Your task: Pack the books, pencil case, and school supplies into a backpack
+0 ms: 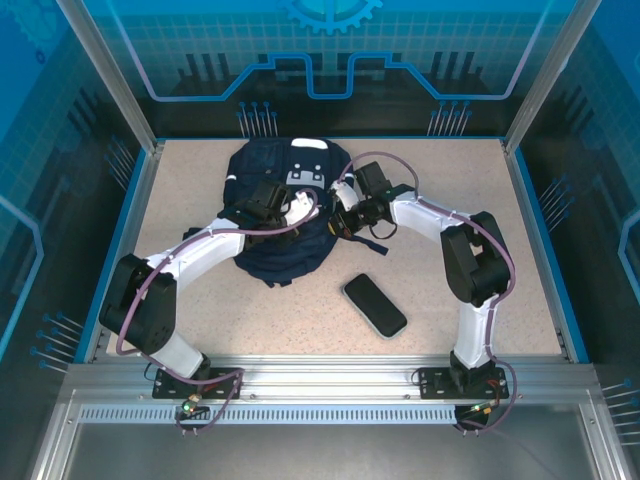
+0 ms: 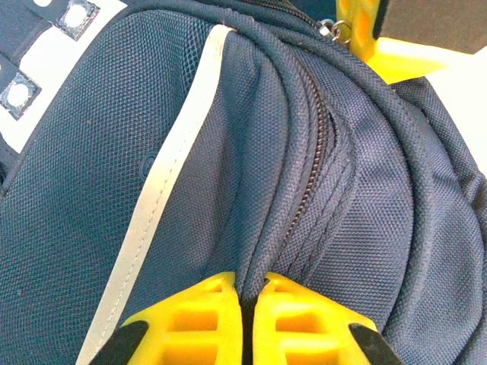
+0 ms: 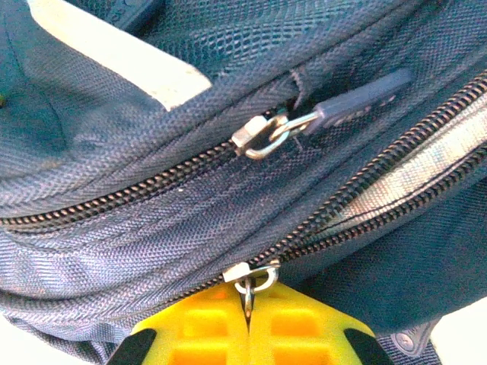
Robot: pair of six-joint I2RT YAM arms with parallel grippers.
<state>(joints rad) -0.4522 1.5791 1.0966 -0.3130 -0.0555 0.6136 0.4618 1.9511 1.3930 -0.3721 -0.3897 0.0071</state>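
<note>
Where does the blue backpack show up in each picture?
Top view: backpack at the rear centre of the table.
Left wrist: backpack close up, zipper running up the middle.
Right wrist: backpack close up, two zippers one above the other.
Shared landmark: its white trim.

Close on backpack (image 2: 84, 228), navy woven fabric. White stripe (image 2: 171, 167) slanting from top centre toward bottom left. Closed zipper (image 2: 316, 152) curving down seam to left gripper (image 2: 249, 296) at bottom edge; yellow fingers (image 2: 198, 312) pressed together, fabric fold nipped between. Top left, white patch (image 2: 46, 53) with two metal snaps. Top right, metal zipper pull (image 2: 335, 29) touching yellow right gripper (image 2: 365, 46).
</note>
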